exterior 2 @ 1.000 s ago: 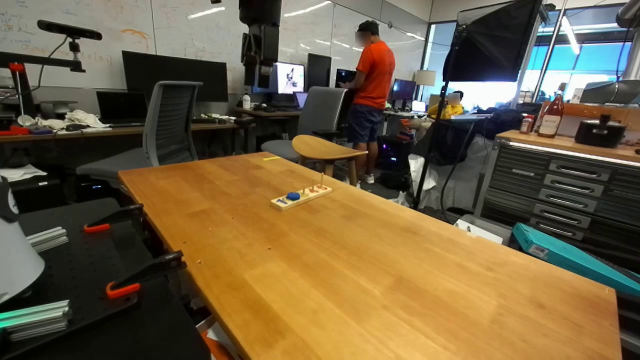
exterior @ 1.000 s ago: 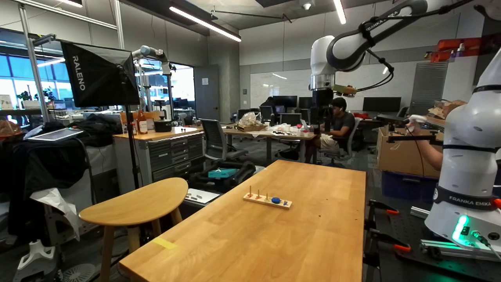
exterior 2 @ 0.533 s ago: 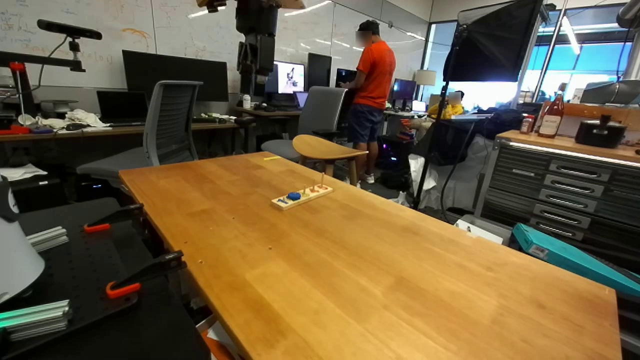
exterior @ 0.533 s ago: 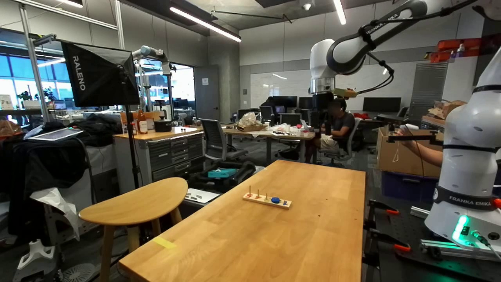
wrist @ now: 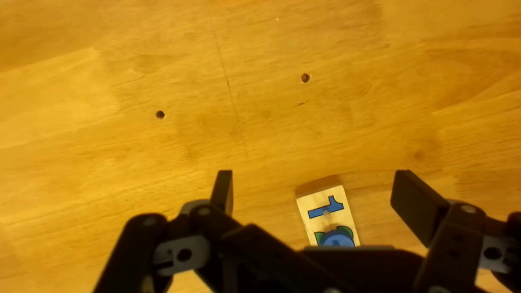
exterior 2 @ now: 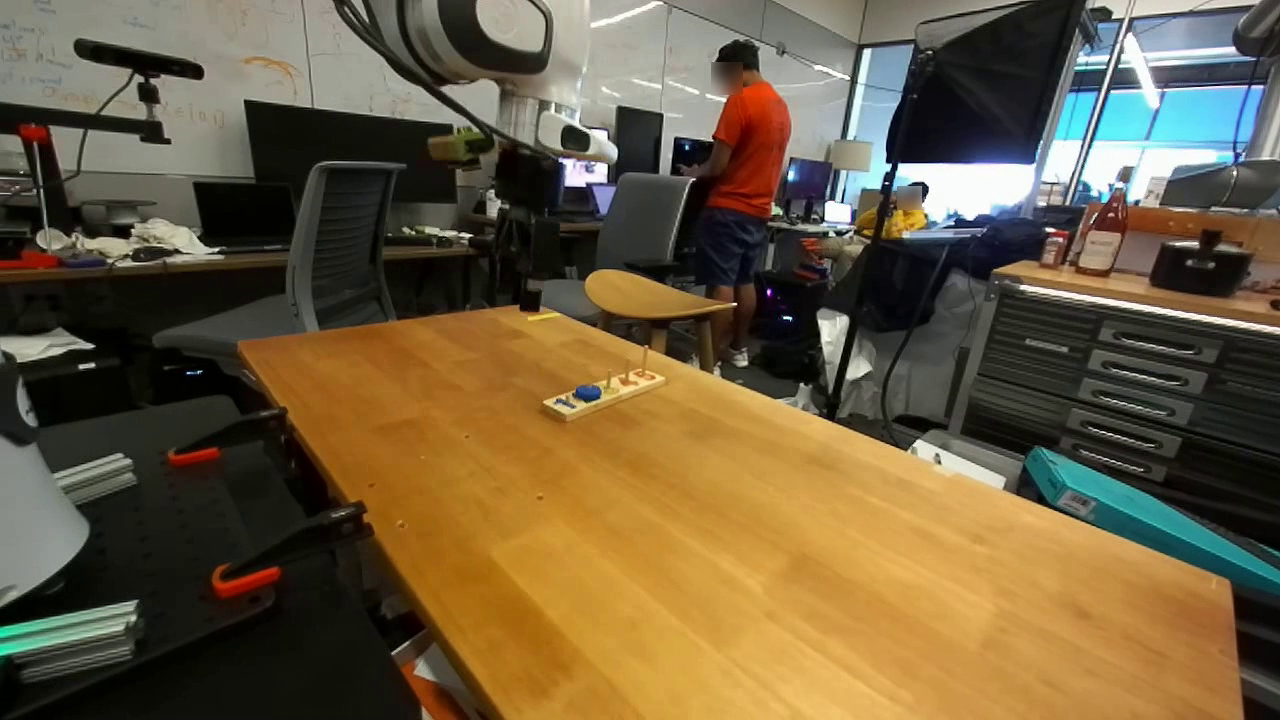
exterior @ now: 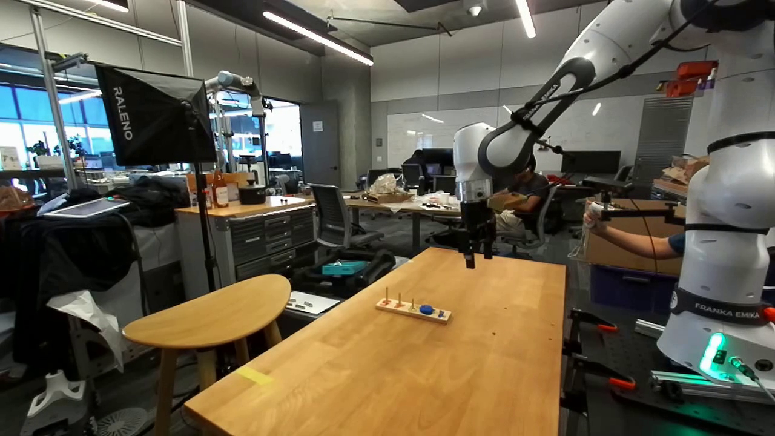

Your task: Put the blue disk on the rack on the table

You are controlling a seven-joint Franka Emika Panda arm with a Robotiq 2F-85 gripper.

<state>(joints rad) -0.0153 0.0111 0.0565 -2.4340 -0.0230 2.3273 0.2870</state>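
Gripper (exterior: 479, 261) above table (exterior: 472, 375), clear of rack (exterior: 410, 311).

The white arm (exterior: 617, 33) wears FRANKA EMIKA lettering (exterior: 726, 310), black cabling (exterior: 629, 68) and a black end effector (exterior: 479, 257).

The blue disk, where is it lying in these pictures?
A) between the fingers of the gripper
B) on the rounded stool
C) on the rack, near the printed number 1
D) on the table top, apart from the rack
C: the wrist view shows the blue disk on the rack, partly covering a green figure beside the blue number 1.
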